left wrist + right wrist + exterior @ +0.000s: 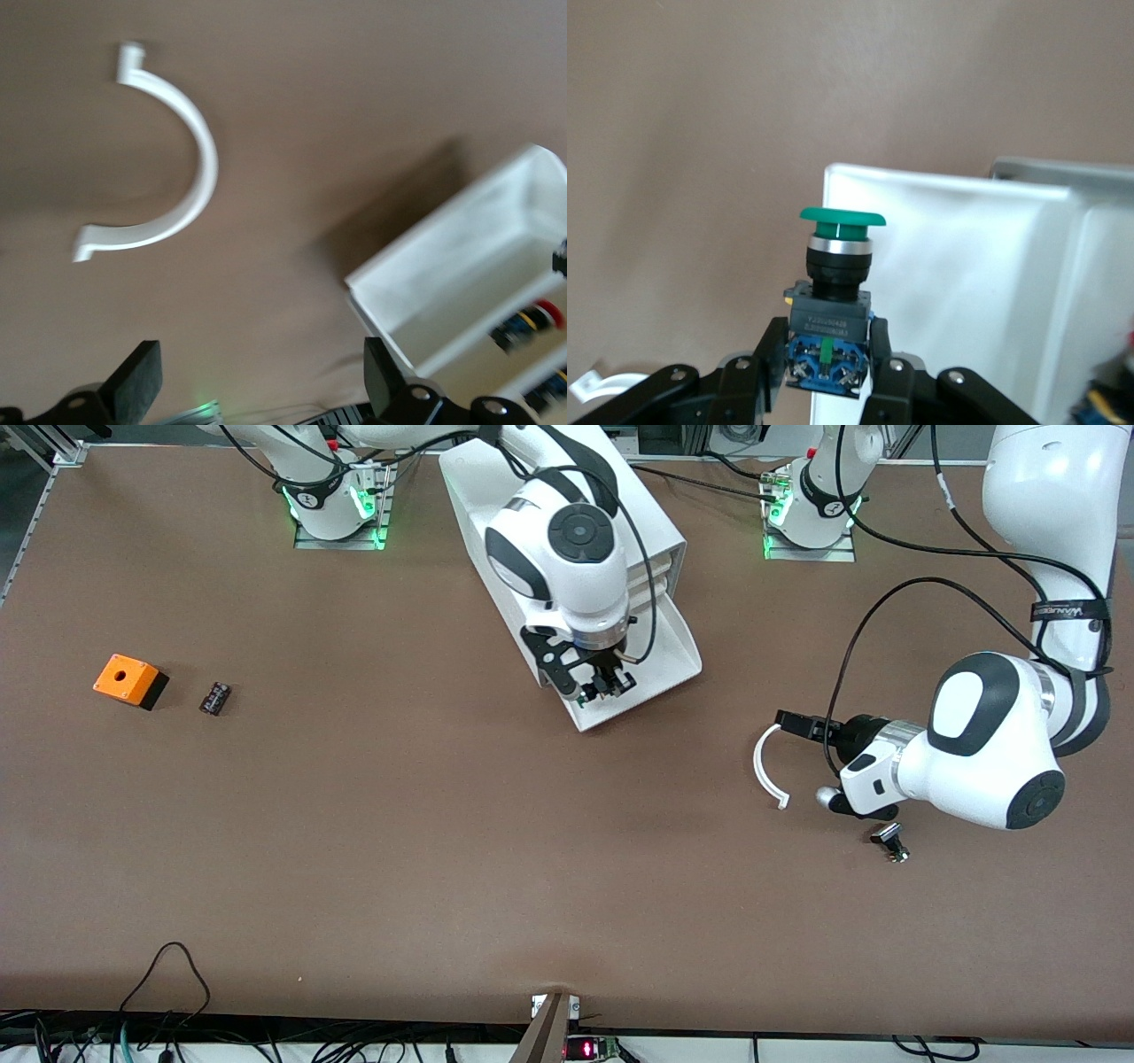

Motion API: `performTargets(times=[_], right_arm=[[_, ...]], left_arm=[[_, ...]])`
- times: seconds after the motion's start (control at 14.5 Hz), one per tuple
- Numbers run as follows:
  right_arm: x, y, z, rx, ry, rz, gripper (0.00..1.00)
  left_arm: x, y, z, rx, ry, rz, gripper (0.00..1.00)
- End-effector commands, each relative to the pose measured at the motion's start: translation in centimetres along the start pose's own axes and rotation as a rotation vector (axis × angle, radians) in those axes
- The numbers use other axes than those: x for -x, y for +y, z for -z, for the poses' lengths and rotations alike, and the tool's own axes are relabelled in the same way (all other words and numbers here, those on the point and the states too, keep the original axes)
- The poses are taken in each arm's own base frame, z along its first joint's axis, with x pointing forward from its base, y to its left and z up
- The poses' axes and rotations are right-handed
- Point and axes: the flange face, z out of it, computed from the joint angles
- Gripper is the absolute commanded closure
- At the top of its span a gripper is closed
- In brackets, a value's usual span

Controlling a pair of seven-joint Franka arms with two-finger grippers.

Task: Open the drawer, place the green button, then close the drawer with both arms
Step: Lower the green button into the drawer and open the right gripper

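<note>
The lowest drawer [675, 648] of the white cabinet [496, 496] stands pulled out, its white tray showing. My right gripper [608, 683] hangs over the drawer's front end, shut on the button. In the right wrist view the button [836, 274] has a green cap and a black body, its blue base clamped between the fingers [766, 354], with the drawer tray [966, 266] under it. My left gripper [797, 728] is open and empty, well above the table toward the left arm's end, beside a white curved piece [762, 766]. The left wrist view shows its spread fingers [135, 382] and the open drawer [461, 266].
The white curved piece [182, 159] lies on the table near the left gripper. A small silver-black knob [891, 842] lies nearer the front camera than the left arm's hand. An orange box with a hole [130, 680] and a small dark part [215, 697] lie toward the right arm's end.
</note>
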Motion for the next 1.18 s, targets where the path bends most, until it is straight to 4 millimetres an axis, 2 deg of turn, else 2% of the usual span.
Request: performTargets(times=[0.0,0.07,0.21,0.35,0.41,0.48,0.55,0.62,0.76,0.9,0.97,1.11], right_arm=[[2.2,0.1,-2.6,-0.023,0.018,-0.05,1.0],[2.9,0.3,-3.4,-0.03,0.012,-0.066,1.0],[4.0,0.6,-4.8,-0.042,0.012,-0.09,1.0],[4.5,0.9,-6.0,-0.044,0.01,-0.107,1.0],[4.5,0.8,-6.0,-0.046,0.009,-0.107,0.85],[4.4,0.8,-6.0,-0.042,0.012,-0.108,0.12],[4.4,0.8,-5.8,-0.046,0.02,-0.103,0.0],[4.0,0.5,-5.1,-0.053,0.019,-0.11,0.0],[1.9,-0.6,-3.0,-0.044,0.052,-0.115,0.0],[-1.1,-2.4,0.6,-0.017,0.078,-0.043,0.0],[-3.4,-3.1,1.9,-0.01,0.076,-0.003,0.0],[-7.6,-4.0,6.1,-0.031,0.065,0.121,0.0]], left_arm=[[0.1,0.3,0.6,-0.078,0.002,0.045,0.0],[-0.6,-0.1,0.2,-0.073,0.004,0.042,0.0],[-2.1,-1.4,1.0,-0.056,0.028,0.042,0.0],[-2.4,-1.6,1.1,-0.058,0.033,0.013,0.0],[-2.5,-1.1,0.7,-0.067,0.028,0.014,0.0],[-2.6,-1.1,0.4,-0.068,0.028,0.046,0.0],[-2.6,-1.1,0.4,-0.067,0.035,0.095,0.0],[-2.8,-1.0,0.3,-0.068,0.043,0.143,0.0],[-3.0,0.6,-1.8,-0.085,0.022,0.209,0.0],[-3.1,3.8,-3.5,-0.112,0.012,0.302,0.0],[-3.4,5.9,-5.0,-0.129,0.019,0.341,0.01],[-3.3,9.3,-8.9,-0.167,0.084,0.416,0.02]])
